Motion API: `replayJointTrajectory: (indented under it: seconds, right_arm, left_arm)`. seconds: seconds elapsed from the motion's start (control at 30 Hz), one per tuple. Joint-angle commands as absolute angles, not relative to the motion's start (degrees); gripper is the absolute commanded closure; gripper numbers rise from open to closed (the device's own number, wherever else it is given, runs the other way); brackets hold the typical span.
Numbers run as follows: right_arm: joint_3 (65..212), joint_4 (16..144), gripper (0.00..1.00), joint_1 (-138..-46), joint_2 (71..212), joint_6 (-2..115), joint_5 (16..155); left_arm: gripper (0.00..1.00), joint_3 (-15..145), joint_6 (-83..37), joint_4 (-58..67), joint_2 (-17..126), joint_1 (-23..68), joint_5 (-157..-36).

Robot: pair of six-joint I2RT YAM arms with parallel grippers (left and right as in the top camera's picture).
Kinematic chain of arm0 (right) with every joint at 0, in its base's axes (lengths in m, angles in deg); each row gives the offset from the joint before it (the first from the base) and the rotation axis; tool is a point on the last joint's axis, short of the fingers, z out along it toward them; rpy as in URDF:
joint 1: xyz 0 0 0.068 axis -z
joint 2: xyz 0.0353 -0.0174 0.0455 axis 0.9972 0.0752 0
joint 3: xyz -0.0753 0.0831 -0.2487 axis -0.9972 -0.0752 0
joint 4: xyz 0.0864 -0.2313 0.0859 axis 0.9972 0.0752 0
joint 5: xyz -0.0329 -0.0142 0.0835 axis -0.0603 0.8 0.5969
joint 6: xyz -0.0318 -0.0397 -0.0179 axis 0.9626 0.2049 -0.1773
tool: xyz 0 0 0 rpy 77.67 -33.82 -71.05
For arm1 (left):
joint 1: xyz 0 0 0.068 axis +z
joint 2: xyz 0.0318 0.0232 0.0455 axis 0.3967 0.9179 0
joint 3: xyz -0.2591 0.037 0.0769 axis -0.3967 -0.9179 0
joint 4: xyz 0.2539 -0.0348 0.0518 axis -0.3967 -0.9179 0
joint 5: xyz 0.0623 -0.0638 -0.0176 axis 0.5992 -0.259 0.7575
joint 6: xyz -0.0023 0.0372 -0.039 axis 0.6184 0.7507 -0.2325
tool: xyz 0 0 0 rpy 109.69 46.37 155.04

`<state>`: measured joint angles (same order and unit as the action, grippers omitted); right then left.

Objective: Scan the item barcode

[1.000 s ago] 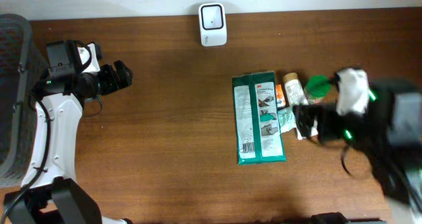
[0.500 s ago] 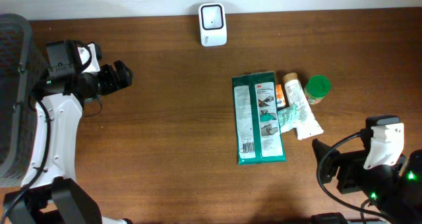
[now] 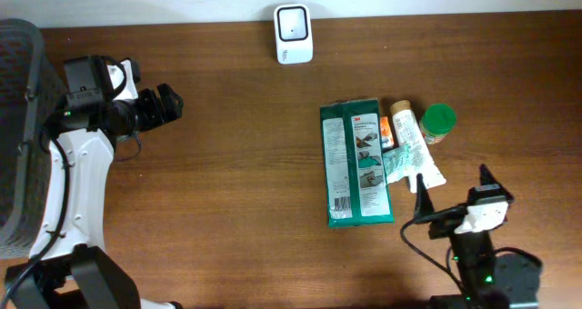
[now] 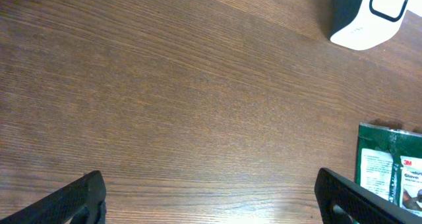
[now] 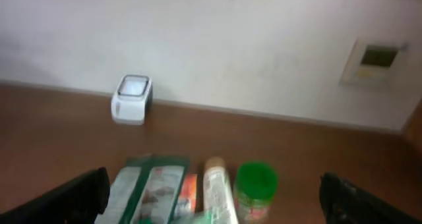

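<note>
Overhead: left gripper spread, empty, far left. Right gripper spread, empty, well above table, short of tube. Green packet flat on table (scanner well apart, far edge).
Left wrist: fingers wide over bare wood.
Right wrist: packet low, ahead.

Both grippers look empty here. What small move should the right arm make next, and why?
Probably ease the open right gripper forward and down toward the white tube, the nearest item. Nothing is held yet, and the scanner stands far from the items, so one must be picked up first.
</note>
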<state>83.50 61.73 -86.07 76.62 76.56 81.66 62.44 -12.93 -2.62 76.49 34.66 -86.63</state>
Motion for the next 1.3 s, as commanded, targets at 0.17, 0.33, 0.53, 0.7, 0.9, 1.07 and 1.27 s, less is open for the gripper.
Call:
replayJointTrajectory:
  seconds: [0.17, 0.33, 0.53, 0.7, 0.9, 1.07, 1.27]
  right_arm:
    - [70.6, 56.0, 0.01, -85.6, 70.6, 76.9, 84.4]
    - [64.6, 50.8, 0.02, -85.7, 70.6, 76.9, 86.1]
    - [64.6, 49.8, 0.02, -85.7, 70.6, 76.9, 89.7]
    - [64.6, 50.4, 0.02, -85.7, 70.6, 76.9, 89.5]
    - [64.6, 50.4, 0.02, -85.7, 70.6, 76.9, 89.5]
    - [64.6, 50.4, 0.02, -85.7, 70.6, 76.9, 89.5]
    - [64.6, 50.4, 0.02, -85.7, 70.6, 76.9, 89.5]
  left_arm:
    - [0.01, 62.1, -12.4, -2.7, 76.8, 34.8, -86.7]
    - [0.01, 62.1, -12.4, -2.7, 76.8, 34.8, -86.7]
    - [0.01, 62.1, -12.4, -2.7, 76.8, 34.8, -86.7]
    - [0.01, 62.1, -12.4, -2.7, 76.8, 34.8, -86.7]
    - [0.01, 62.1, -12.4, -2.7, 76.8, 34.8, -86.7]
    - [0.01, 61.9, -12.4, -2.9, 76.6, 35.2, -86.7]
    - [0.01, 53.0, -12.4, -2.8, 71.7, 36.1, -86.7]
